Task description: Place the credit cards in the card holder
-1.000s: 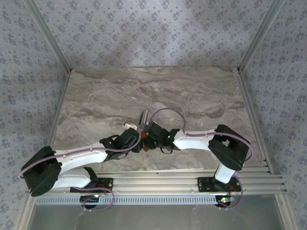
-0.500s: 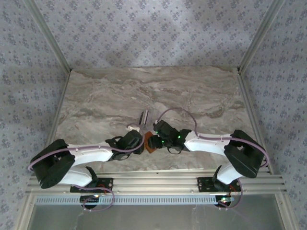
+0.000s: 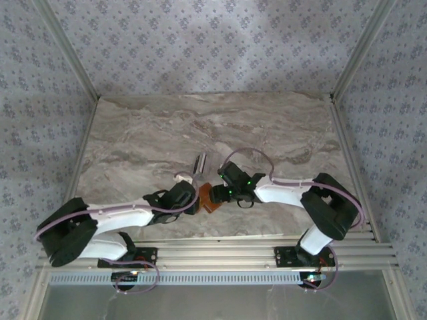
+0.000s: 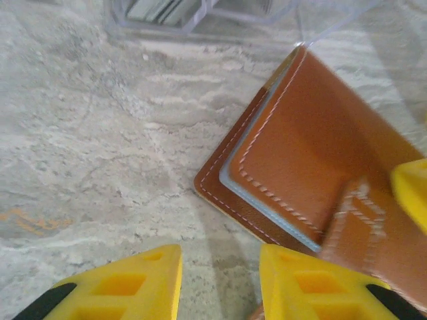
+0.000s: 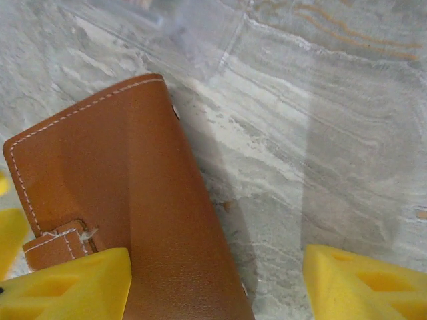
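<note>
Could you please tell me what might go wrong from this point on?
1. The card holder lies folded shut on the table, and the right gripper stands wide open over it, so it may slide instead of opening.
2. Both grippers crowd it: the left gripper sits at its corner, so fingers could collide.
3. The clear stand with the credit cards is just beyond it and could get knocked.

The grey marbled table (image 3: 147, 140) carries the brown card holder (image 3: 208, 198) and, near it, a clear case (image 4: 200, 17).
</note>
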